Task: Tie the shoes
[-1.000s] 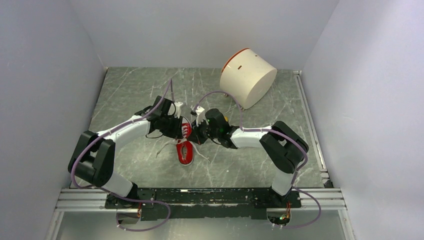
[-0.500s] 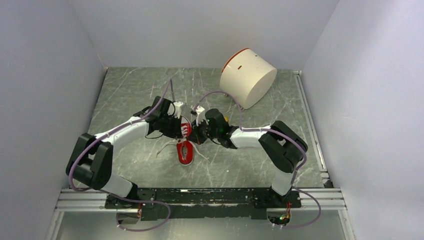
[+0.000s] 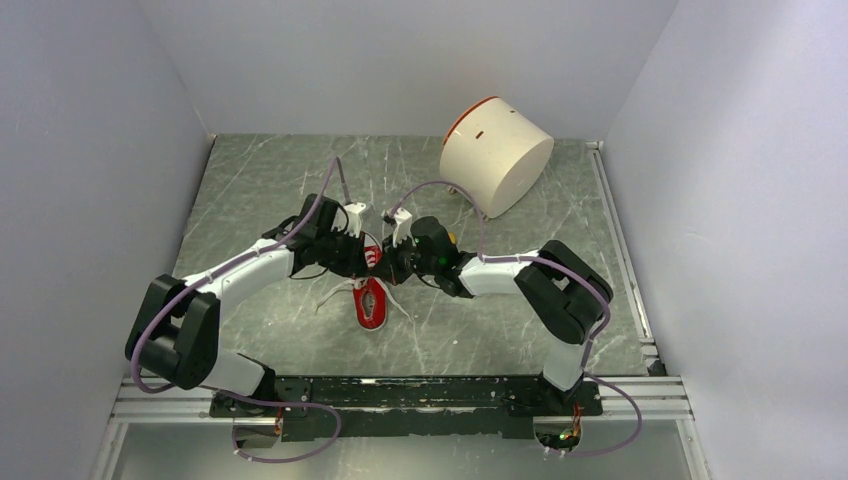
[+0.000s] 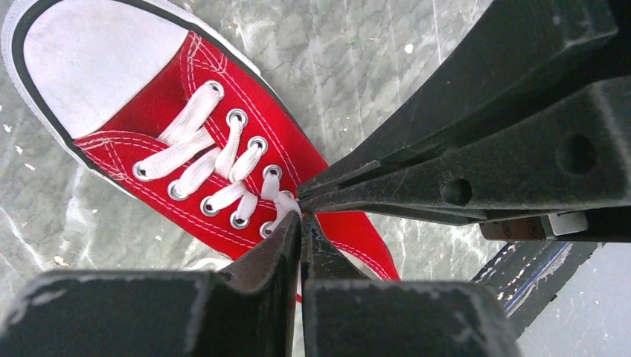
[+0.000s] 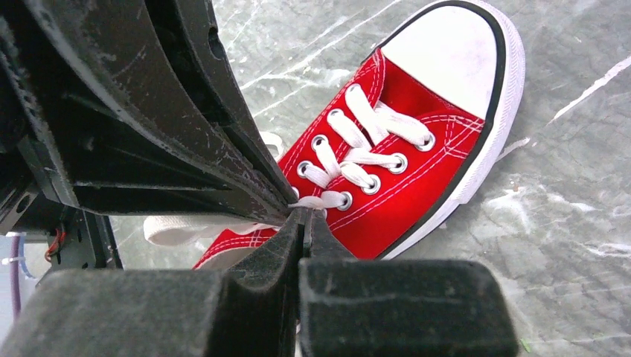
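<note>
Swung out toward the left wall since a second ago: the elbow of the left arm (image 3: 175, 330). No change of place for the shoe (image 3: 371, 305). In the middle of the table (image 3: 260, 190), heel toward the arms, white toe pointing away. Red on top, with white laces (image 4: 182, 152) crossed through the silver holes.

Both grippers down over the top of the laces, tip to tip, almost touching each other.

Left gripper (image 4: 300, 223): squeezed tight, with a thin bit of white lace showing between its fingers. Right gripper (image 5: 303, 216): squeezed tight too, tips right at the lace by the top holes. Hard to tell if any lace is caught inside that one.

Loose lace ends flat on the table on both sides of the shoe.

At the back right, a big white tub (image 3: 495, 155) with a red rim, tipped on its side, well apart from the shoe.
</note>
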